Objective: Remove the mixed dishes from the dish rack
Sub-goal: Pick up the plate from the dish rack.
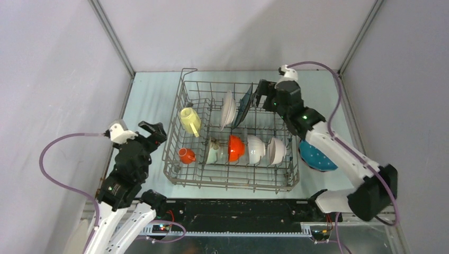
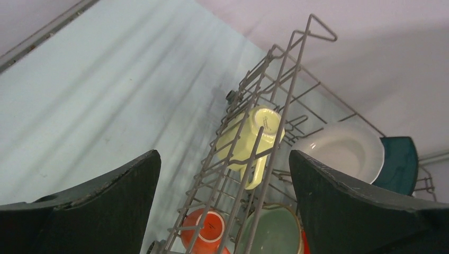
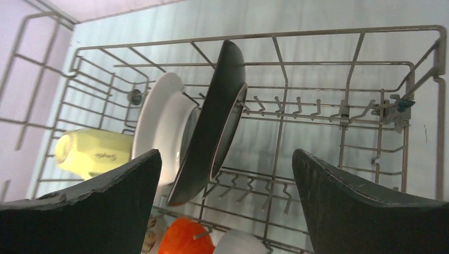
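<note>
The grey wire dish rack [image 1: 180, 174] holds a pale yellow cup [image 1: 189, 119], a white plate [image 1: 228, 108], a dark plate [image 1: 244, 106], a small orange mug [image 1: 186, 155], a pale green bowl [image 1: 215, 153], an orange bowl [image 1: 236, 148] and two white bowls [image 1: 256, 149]. My left gripper [image 1: 154, 132] is open and empty, just left of the rack; its view shows the cup [image 2: 253, 135] and mug [image 2: 206, 233]. My right gripper [image 1: 261, 95] is open and empty above the rack's far right part, beside the dark plate [image 3: 212, 127] and white plate [image 3: 161, 127].
A blue dotted dish [image 1: 316, 156] lies on the table right of the rack, partly under my right arm. Grey walls close in the table on the left, back and right. A black rail [image 1: 238, 211] runs along the near edge.
</note>
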Tool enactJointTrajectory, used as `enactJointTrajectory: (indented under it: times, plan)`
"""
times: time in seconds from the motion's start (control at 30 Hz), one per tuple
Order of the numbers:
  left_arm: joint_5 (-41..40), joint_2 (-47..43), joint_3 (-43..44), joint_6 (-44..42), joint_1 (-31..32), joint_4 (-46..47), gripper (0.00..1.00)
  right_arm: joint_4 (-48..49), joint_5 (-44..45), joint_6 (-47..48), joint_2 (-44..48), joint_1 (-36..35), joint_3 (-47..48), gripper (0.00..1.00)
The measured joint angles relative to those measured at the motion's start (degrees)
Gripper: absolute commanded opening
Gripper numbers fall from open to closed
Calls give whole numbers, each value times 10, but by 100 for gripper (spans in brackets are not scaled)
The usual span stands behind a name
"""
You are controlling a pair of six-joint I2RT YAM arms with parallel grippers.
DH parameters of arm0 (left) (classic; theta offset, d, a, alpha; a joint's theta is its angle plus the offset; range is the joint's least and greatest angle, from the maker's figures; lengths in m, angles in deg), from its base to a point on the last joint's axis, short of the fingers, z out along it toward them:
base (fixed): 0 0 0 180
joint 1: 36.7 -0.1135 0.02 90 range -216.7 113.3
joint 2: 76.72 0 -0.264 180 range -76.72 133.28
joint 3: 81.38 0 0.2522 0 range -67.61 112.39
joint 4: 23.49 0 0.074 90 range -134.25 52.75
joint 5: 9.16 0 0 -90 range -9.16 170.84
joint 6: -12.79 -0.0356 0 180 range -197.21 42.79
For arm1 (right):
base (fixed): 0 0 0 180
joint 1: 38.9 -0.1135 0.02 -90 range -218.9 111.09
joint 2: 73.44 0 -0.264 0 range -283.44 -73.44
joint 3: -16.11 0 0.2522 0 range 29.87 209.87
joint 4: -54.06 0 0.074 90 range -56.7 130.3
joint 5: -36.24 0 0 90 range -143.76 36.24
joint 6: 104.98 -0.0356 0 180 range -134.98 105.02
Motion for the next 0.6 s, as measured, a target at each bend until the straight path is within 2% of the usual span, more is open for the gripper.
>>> enactJointTrajectory:
  times: [0.33,0.6]
  plan:
    - [44,55,-14,-13,0,5,98,19,40,-14,-185,-19,97,90]
    - [58,66,-24,-21,0,14,98,17,51,-37,-279,-31,160,80]
